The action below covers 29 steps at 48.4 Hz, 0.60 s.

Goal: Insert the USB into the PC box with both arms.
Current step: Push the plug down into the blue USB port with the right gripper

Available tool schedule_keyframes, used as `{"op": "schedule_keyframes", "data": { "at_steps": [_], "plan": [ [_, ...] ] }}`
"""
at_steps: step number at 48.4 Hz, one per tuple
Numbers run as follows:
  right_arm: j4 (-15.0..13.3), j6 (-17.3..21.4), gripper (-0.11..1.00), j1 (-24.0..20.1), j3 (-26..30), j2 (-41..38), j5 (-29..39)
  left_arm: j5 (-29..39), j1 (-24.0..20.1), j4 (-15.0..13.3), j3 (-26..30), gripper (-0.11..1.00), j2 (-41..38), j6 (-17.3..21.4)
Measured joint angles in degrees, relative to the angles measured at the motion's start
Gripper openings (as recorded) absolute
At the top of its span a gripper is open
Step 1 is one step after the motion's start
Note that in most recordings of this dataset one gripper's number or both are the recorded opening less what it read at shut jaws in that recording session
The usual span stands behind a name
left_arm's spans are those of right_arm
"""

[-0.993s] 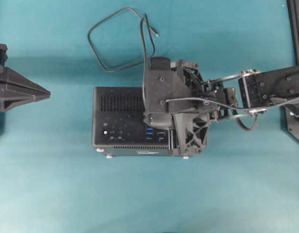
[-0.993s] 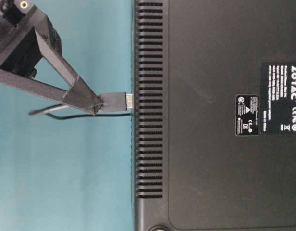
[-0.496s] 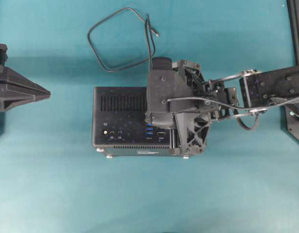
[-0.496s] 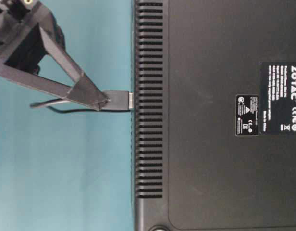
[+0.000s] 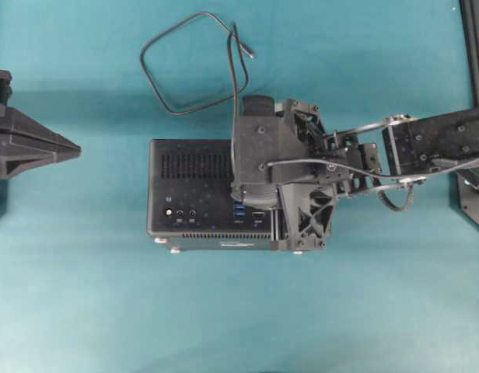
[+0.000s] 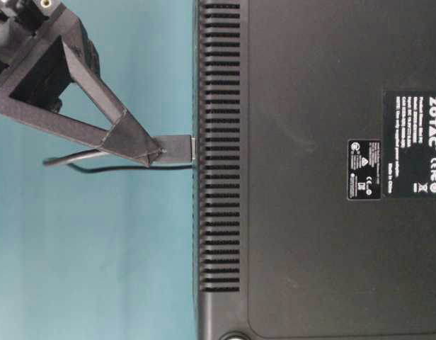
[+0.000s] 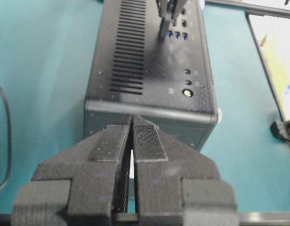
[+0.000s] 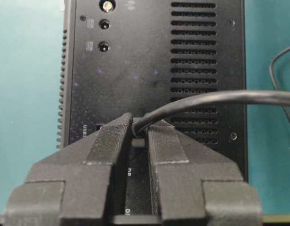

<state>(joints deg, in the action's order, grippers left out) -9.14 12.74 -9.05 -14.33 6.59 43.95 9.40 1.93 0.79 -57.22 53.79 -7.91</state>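
Observation:
The PC box [image 5: 189,186] lies on the teal cloth with its port face up. My right gripper [image 8: 138,125] is shut on the USB plug [image 6: 177,149] and holds it square to that face. The plug's metal tip meets the box [image 6: 310,177] at the port row, beside the blue sockets [image 5: 239,211]. From the plug the black cable [image 8: 206,100] runs off and loops behind the box [image 5: 158,85]. From above, the right wrist [image 5: 274,179] hides its own jaws. My left gripper [image 5: 72,149] is shut and empty, well left of the box, pointing at its end [image 7: 149,117].
A black frame post [image 5: 474,47] runs down the right edge of the table. The cable's free end [image 5: 249,53] lies behind the box. Bare teal cloth lies in front of the box and between it and the left gripper.
The right gripper has pushed the plug toward the box: a short silver tip showed before, and now almost none shows. The left arm has not moved.

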Motion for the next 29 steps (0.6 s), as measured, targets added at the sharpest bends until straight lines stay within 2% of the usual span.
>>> {"op": "schedule_keyframes", "data": {
  "at_steps": [15,29],
  "plan": [
    [-0.53,0.09,0.12,0.00,0.00,-0.18,0.00,0.00,0.00,-0.09,0.00,0.00,0.00,0.00],
    [0.88,0.09,0.12,-0.53,0.00,-0.18,0.00,0.00,0.00,0.00,0.00,0.00,-0.18,-0.09]
  ]
}}
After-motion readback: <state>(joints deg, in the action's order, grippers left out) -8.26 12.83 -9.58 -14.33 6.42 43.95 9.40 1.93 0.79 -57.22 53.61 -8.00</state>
